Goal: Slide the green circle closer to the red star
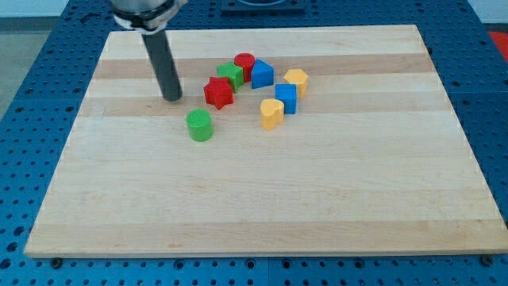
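Looking for words or labels, I can find none that can be read on the blocks or the board; the wooden board (pixel 262 199) is pale with light and darker stripes, and it lies on a blue table with rows of little holes (pixel 40 95).

My tip (pixel 172 98) is the bottom of a dark rod and it rests on the board; it has no fingers, so it is not holding anything, and it touches no block.

The green circle (pixel 199 125) sits just to the view's right of my tip and a bit toward the view's bottom, near but apart; the red star (pixel 218 92) is to the view's right of my tip, close by, and the green circle is just below it with a small gap.

Behind the red star is a green block (pixel 231 74) whose shape is hard to tell, because the star hides part of it; past that are a red round block (pixel 244 63), a blue block (pixel 263 73), a second blue block (pixel 286 98), a yellow heart (pixel 271 113) and a yellow block (pixel 296 81).

The top of the rod is in view; the gray part holding it is cut off at the view's top.
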